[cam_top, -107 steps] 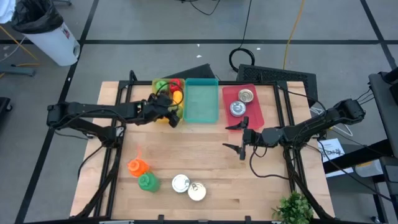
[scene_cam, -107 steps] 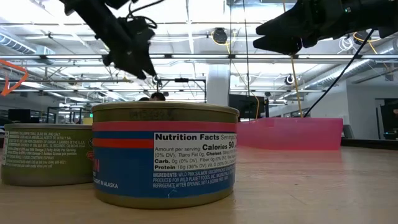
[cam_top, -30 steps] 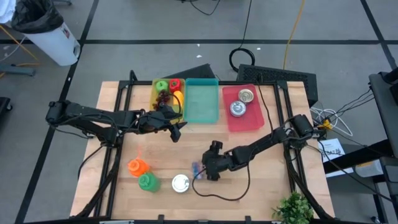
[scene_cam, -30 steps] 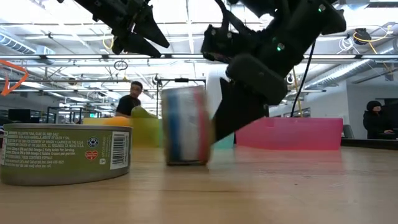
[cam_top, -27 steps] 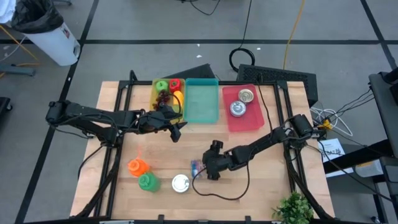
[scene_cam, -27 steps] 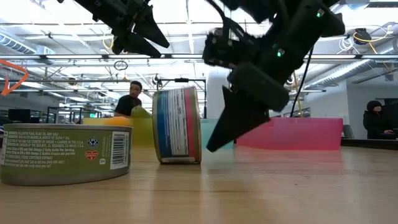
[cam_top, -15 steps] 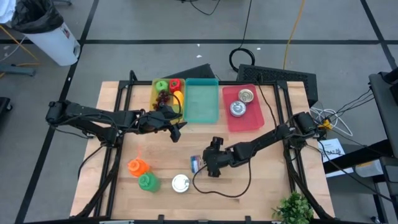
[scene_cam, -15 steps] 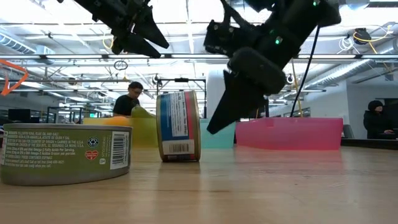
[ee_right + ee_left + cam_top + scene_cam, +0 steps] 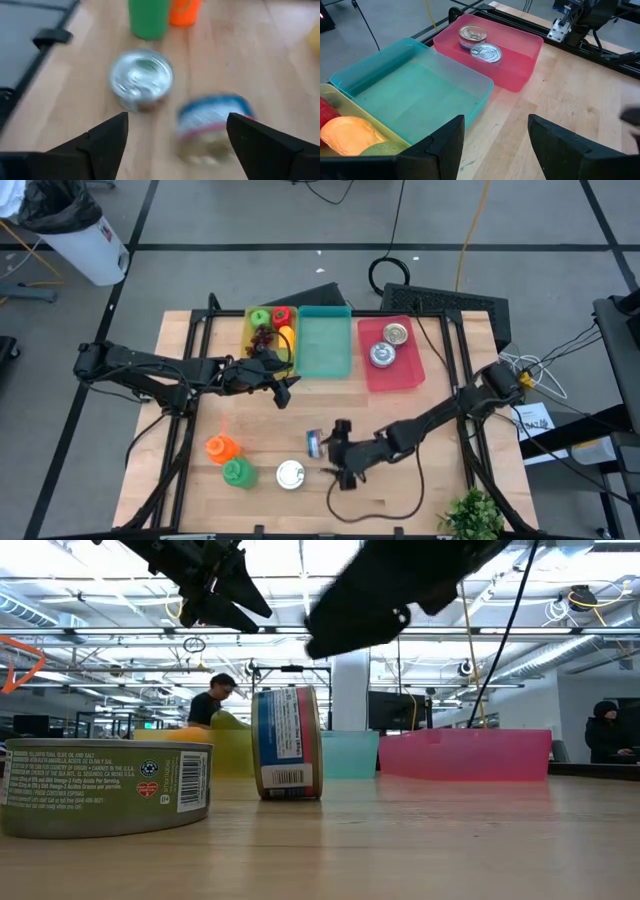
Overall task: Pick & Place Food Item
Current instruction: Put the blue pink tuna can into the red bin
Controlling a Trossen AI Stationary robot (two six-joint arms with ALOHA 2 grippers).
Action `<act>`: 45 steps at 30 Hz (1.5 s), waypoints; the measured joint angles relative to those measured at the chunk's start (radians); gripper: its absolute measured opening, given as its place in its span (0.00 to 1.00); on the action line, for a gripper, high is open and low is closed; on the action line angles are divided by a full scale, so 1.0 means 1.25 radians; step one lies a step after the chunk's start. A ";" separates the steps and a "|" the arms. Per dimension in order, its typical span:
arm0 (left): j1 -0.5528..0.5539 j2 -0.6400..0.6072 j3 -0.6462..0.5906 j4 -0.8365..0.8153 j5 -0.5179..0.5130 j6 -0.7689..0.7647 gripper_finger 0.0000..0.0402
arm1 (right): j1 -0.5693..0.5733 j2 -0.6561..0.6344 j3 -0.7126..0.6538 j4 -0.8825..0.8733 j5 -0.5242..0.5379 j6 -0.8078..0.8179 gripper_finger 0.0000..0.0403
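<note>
1. Beyond our wooden bench lies a grey floor with taped lines, and a white bin stands off its far left corner; the low view looks across into a bright workshop where a person stands in the distance.
2. At the left we see the left arm reaching across the bench, its left claw held above the wood just beside the yellow tray, fingers parted and holding nothing.
3. Near the front left edge stand an orange bottle and a green bottle, close together.
4. The yellow tray holds several coloured food pieces; touching it on the right is the teal tray, which we see bare inside in the left wrist view.
5. Toward the front middle, a green-labelled can stands upright on the wood.
6. Just beside it, the blue-labelled can lies on its side on the bench, apart from any claw.
7. The right claw hovers near these two cans, its fingers spread wide with nothing between them.
8. At the far right side sits the pink tray, with two cans inside.
</note>
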 joint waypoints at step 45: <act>0.000 0.000 0.000 0.000 0.000 -0.011 0.57 | 0.006 0.044 0.000 -0.140 0.360 -0.160 0.79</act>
